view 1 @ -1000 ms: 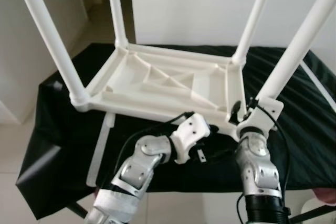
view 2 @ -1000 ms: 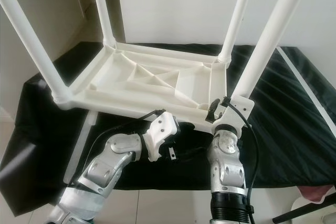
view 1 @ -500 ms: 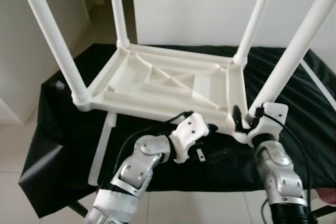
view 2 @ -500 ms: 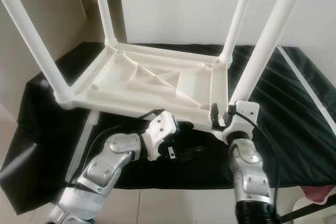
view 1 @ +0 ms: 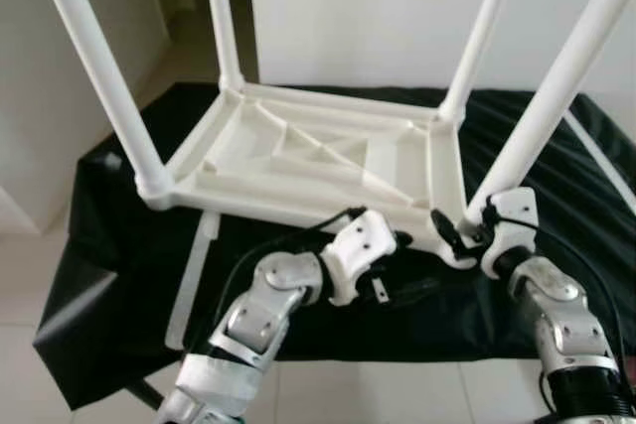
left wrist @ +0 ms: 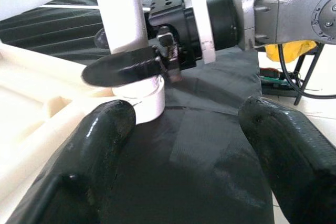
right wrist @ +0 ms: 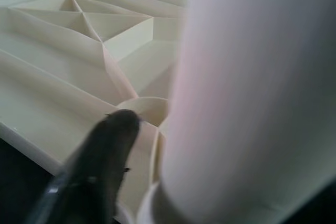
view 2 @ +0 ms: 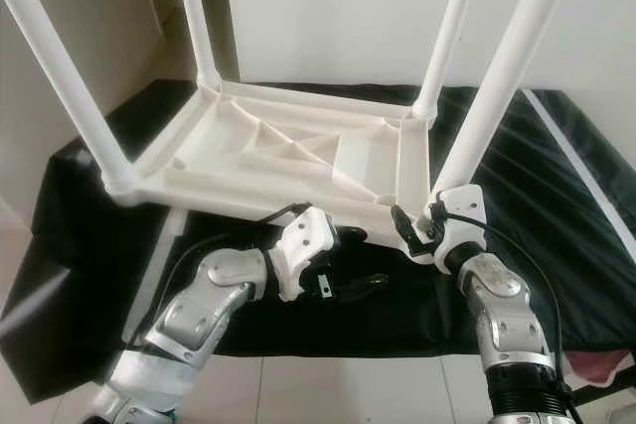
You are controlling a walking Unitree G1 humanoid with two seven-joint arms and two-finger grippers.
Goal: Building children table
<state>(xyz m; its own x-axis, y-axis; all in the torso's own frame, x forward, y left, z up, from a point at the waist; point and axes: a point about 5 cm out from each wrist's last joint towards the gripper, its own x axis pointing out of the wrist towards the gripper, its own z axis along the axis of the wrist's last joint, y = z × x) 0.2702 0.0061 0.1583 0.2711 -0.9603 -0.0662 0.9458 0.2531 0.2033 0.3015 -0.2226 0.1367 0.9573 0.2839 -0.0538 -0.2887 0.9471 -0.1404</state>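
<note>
The right gripper sits at the near right corner of the upturned white table top, its black fingers on either side of the foot of the near right leg, one finger lying along the leg's collar; whether they press on the leg cannot be told; the left gripper lies low just in front of the table top's near edge, its two fingers spread wide with only the black cloth between them, holding nothing; the table top rests underside up on the black cloth, its ribs showing, with four white legs standing up from its corners; a flat strip of white tape is stuck to the cloth by the near left corner.
</note>
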